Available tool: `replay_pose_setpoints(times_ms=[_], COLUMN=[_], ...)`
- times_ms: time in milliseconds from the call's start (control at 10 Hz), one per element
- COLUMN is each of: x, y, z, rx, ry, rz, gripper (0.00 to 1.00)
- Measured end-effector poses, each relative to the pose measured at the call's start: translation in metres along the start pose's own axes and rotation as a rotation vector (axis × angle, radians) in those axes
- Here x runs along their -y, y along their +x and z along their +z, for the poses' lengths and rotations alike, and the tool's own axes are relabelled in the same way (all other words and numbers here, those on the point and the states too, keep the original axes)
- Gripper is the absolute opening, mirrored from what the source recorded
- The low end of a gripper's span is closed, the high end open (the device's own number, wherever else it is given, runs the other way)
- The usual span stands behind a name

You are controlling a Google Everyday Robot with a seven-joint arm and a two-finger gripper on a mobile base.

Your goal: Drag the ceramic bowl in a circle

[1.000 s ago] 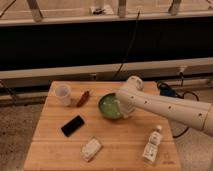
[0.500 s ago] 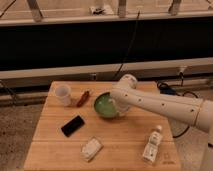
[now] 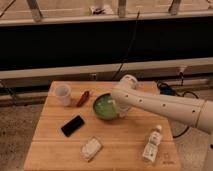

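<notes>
We saw the ceramic bowl (image 3: pixel 104 106) held by its rim near the middle of the wooden worktop (image 3: pixel 125 147). The end effector (image 3: pixel 118 105) was right at the bowl's right rim, under the big white arm (image 3: pixel 165 106). Around the bowl were a white cup (image 3: pixel 63 94), a small red thing (image 3: pixel 83 98), a black phone (image 3: pixel 73 125), a white packet (image 3: pixel 91 147) and a bottle (image 3: pixel 152 143).

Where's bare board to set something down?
Free: front center between wrapped packet and bottle; front-left corner below phone. Crowded: back, around cup, ceramic bowl, where the end effector sits at the bowl's right rim.
</notes>
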Motion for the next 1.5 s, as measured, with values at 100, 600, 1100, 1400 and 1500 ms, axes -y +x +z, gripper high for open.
replay_pose_setpoints(times_ms=[100, 600, 1100, 1400, 1500], x=[0.000, -0.009, -0.022, -0.022, -0.024], y=[0.006, 0.020, 0.011, 0.012, 0.014], z=[0.001, 0.002, 0.003, 0.002, 0.002], rx=[0.000, 0.011, 0.034, 0.032, 0.031], ry=[0.001, -0.007, -0.007, -0.009, -0.011], rz=[-0.008, -0.040, -0.125, -0.163, -0.167], gripper=[0.00, 0.00, 0.00, 0.00, 0.00])
